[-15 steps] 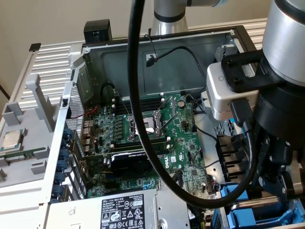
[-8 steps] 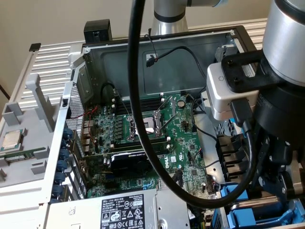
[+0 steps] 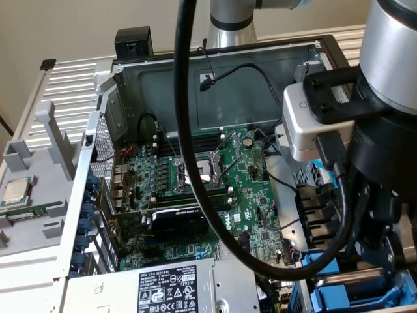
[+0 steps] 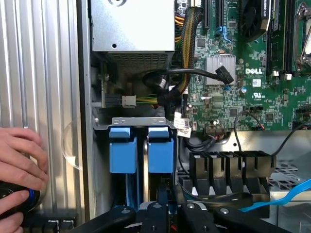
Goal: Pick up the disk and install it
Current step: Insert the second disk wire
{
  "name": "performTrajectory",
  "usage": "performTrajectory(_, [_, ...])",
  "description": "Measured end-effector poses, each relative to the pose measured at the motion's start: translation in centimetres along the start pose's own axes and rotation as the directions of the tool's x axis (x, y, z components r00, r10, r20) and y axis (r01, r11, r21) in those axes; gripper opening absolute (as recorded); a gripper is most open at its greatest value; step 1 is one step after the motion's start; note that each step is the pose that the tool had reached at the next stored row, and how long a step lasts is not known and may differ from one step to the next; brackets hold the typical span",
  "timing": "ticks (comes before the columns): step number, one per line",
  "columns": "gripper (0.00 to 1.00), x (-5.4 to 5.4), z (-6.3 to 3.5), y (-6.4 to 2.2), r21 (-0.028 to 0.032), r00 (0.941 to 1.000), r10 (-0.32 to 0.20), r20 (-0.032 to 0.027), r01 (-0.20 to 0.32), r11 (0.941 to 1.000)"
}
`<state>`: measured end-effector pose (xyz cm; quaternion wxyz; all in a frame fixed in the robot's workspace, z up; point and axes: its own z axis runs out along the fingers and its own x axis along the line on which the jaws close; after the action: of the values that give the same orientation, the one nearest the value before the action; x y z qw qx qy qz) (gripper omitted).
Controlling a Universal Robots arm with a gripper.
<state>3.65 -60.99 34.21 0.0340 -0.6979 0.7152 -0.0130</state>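
- Two blue disk carriers (image 4: 141,148) stand side by side in the drive bay; the disk appears seated there, edge-on.
- Gripper (image 4: 163,206) directly over them, jaws nearly together; whether it grips anything is unclear.
- Judgement: keep the approach square to the bay.
- Obstructions: black cable bundle (image 4: 194,77), metal bracket (image 4: 138,122); a person's hand (image 4: 19,167) beside the case.

green motherboard (image 3: 215,189), grey power-supply box (image 3: 169,287), possibly loose processor (image 3: 16,190)
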Motion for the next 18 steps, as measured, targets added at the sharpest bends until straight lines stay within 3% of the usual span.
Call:
performTrajectory(1, [0.24, 0.0, -0.19, -0.01, 0.0001, 1.0, 0.0, 0.0006, 0.0, 1.0])
performTrajectory(3, [0.24, 0.0, -0.34, -0.02, 0.0001, 1.0, 0.0, 0.0006, 0.0, 1.0])
performTrajectory(4, [0.31, 0.0, -0.34, -0.02, 0.0001, 1.0, 0.0, 0.0007, 0.0, 1.0])
performTrajectory(12, [0.31, 0.0, -0.7, -0.29, 0.0, 1.0, 0.0, 0.0003, 0.0, 1.0])
performTrajectory(18, [0.31, -0.1, -2.6, -0.45, 0.0002, 1.0, 0.0, 0.0006, 0.0, 1.0])
